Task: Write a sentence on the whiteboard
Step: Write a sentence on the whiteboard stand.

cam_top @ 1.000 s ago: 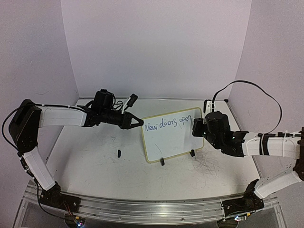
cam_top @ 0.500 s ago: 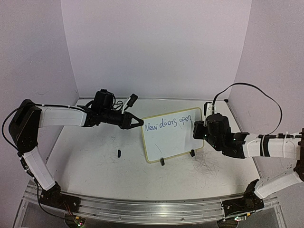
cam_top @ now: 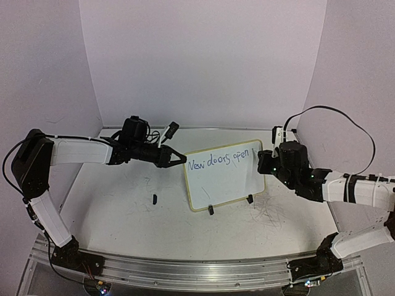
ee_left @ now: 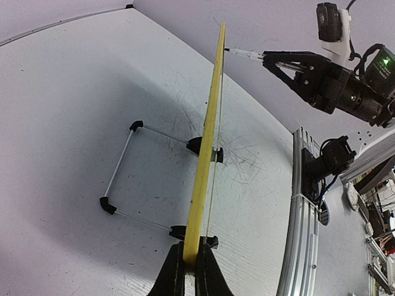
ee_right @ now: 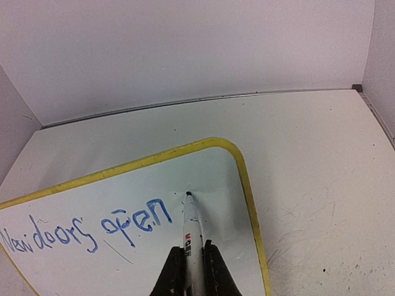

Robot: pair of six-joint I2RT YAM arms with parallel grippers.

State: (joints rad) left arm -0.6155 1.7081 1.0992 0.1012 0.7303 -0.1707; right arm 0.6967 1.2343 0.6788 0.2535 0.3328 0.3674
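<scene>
Marker point(ee_right: 193, 229): white barrel, dark tip point(ee_right: 189, 195) pointing up and away from the wrist camera.
Right gripper point(ee_right: 192, 262): jaws closed tight on the marker's lower barrel, which sits straight between the fingers.
Tip position: just right of and slightly above the last "n". Whether it touches the board cannot be told from these views.
Sentence point(ee_right: 86, 229): blue cursive, reads "New doors open", slanting up to the right. It ends close to the right frame.
Board point(ee_right: 249, 191): stands near upright on two black feet point(ee_left: 208, 150), mid-table, facing the right arm, with a wire stand behind it.
Left gripper point(ee_left: 190, 264): jaws closed on the board's left edge, bracing it from the side.
Step in hand (judged): place the tip for the next stroke after "open".
How to do it well: press lightly and square to the face. Make short, small strokes, since little white is left before the frame. Follow the rising slant of the line and lift clear between letters.
Brace: the left grip should hold firm, so that the marker's push does not tip the board back.
Risk: overrunning onto the frame, or smearing the fresh "n".
Table point(cam_top: 117, 213): grey scribbles. A small black piece point(cam_top: 154, 198) lies left of the board, well apart from both arms.
</scene>
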